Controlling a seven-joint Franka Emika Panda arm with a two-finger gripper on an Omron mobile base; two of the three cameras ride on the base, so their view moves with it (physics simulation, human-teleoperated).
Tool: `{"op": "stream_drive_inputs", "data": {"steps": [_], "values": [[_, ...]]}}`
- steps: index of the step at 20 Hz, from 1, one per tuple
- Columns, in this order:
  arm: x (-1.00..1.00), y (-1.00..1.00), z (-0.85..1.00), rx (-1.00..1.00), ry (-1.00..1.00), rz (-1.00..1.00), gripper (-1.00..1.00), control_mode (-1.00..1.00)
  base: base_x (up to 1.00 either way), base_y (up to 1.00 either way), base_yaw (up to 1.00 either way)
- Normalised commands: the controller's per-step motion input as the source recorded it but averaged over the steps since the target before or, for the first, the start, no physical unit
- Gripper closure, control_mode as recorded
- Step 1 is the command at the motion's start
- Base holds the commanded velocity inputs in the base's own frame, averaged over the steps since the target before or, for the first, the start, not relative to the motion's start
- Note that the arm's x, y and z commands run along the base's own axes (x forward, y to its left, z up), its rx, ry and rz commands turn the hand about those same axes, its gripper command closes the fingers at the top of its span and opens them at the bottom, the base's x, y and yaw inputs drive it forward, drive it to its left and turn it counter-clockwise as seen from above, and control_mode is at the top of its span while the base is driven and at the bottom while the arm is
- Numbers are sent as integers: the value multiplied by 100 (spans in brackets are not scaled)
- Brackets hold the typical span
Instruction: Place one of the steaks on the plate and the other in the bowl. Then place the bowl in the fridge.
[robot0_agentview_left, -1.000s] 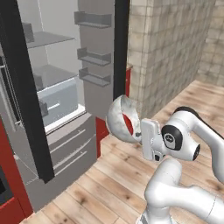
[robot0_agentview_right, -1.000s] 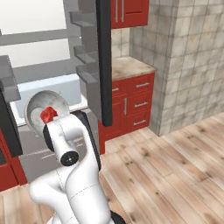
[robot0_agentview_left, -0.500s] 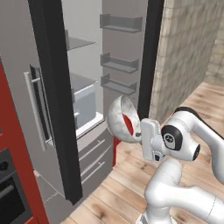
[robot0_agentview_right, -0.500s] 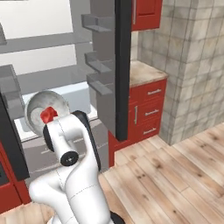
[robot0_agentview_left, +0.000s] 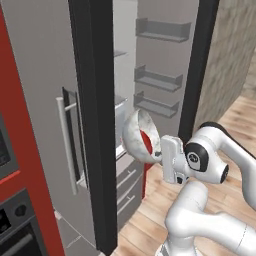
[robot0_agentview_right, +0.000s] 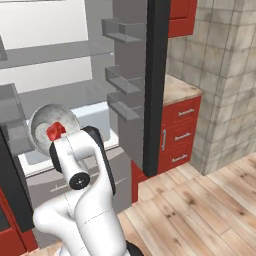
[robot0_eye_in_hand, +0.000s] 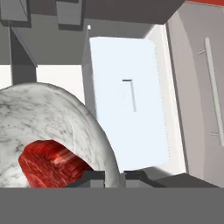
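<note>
Fridge (robot0_agentview_left: 165, 60) stood open ahead, gripper (robot0_eye_in_hand: 114, 175) clamped on rim of bowl (robot0_agentview_left: 137, 136), tipped on its side with steak (robot0_agentview_left: 146, 142) inside, seemingly for shelving.

Steak (robot0_eye_in_hand: 50, 162) in hand-gripped (robot0_eye_in_hand: 114, 175) bowl (robot0_eye_in_hand: 65, 113)

My round marbled-grey bowl (robot0_agentview_left: 137, 135) is tipped on its side with one dark-red raw steak (robot0_agentview_left: 146, 141) inside, before the open tall grey fridge (robot0_agentview_left: 155, 75).
</note>
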Motion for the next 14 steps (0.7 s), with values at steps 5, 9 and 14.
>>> {"op": "stream_drive_inputs", "data": {"steps": [5, 9, 14], "values": [[0, 0, 0, 0, 0, 0, 100, 100, 48, 0, 0], [0, 0, 0, 0, 0, 0, 100, 100, 47, -1, 0], [0, 0, 0, 0, 0, 0, 100, 100, 52, 0, 0]]}}
